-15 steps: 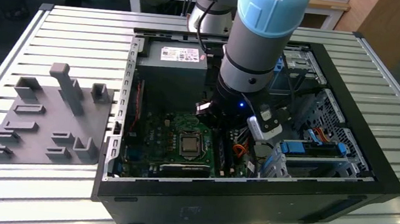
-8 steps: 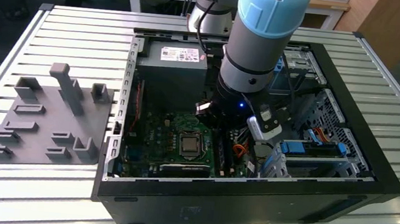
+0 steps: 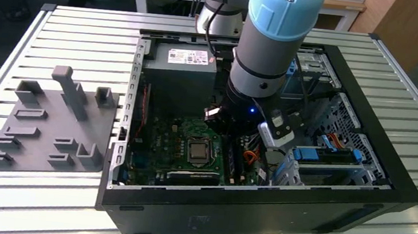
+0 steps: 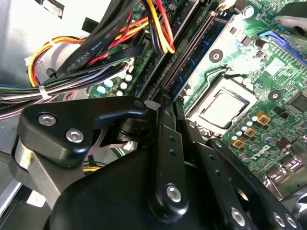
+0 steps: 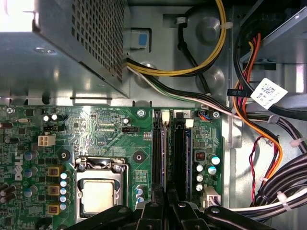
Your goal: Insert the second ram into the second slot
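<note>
The arm (image 3: 265, 48) reaches down into the open case (image 3: 388, 169). Its gripper (image 5: 166, 193) hangs low over the board (image 5: 110, 129), at 3 o'clock of the CPU (image 5: 97, 196). In the first wrist view the ram (image 5: 163, 153) appears to stand on edge in its slot (image 5: 165, 117). Its thin blue-green top edge runs straight in under the gripper. Another stick (image 5: 188, 153) stands just beside it, at 3 o'clock. I cannot tell whether the gripper is clenched on the ram or released. Cables (image 5: 268, 191) crowd in at 3 o'clock of the sticks, and the power supply (image 5: 57, 48) sits at 12 o'clock of the board. In the exterior view a grey plate (image 3: 47, 124) lies on the table (image 3: 87, 25) at 9 o'clock of the case.
</note>
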You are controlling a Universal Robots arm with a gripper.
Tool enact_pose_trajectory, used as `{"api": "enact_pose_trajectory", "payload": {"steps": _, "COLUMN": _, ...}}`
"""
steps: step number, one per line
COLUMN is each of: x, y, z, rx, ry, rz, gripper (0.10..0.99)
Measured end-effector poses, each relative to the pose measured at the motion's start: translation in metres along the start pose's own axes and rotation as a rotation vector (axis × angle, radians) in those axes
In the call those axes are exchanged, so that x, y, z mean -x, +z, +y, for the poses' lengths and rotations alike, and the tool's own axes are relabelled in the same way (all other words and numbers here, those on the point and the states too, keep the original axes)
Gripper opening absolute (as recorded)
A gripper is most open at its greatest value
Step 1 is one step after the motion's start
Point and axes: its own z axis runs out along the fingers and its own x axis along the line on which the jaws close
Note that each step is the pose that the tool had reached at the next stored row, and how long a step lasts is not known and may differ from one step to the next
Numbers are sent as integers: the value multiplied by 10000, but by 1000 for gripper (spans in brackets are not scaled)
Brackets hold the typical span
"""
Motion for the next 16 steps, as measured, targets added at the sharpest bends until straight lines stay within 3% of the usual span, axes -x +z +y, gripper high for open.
{"api": "enact_pose_trajectory", "payload": {"steps": 16, "x": 2, "y": -8, "z": -8, "rx": 0, "ry": 58, "rz": 14, "gripper": 137}}
